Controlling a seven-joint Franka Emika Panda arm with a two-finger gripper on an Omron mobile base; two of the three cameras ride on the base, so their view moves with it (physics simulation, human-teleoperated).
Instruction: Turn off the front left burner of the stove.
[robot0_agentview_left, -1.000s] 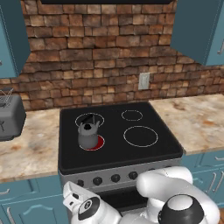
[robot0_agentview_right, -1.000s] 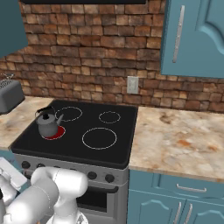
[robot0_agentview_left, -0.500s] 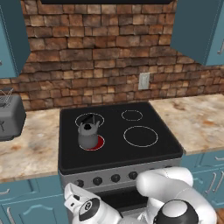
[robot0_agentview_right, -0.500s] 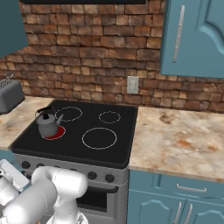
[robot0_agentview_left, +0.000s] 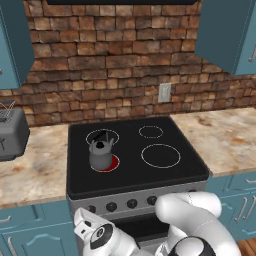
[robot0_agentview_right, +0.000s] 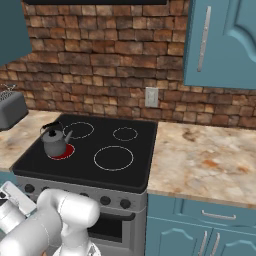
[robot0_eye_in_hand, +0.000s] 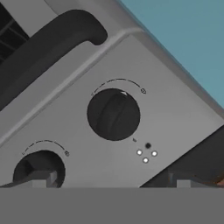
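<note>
Jaws (robot0_eye_in_hand: 111, 181) gaping wide, gripping nothing; I'm centring on the round black ridged knob (robot0_eye_in_hand: 113, 114), should straddle its ridge squarely.

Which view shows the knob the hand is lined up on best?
The hand view: the knob sits close and centred, its ridge and dial marks clear. In the left base view the stove's knobs are small dots in a row; the right base view shows them similarly small.
</note>
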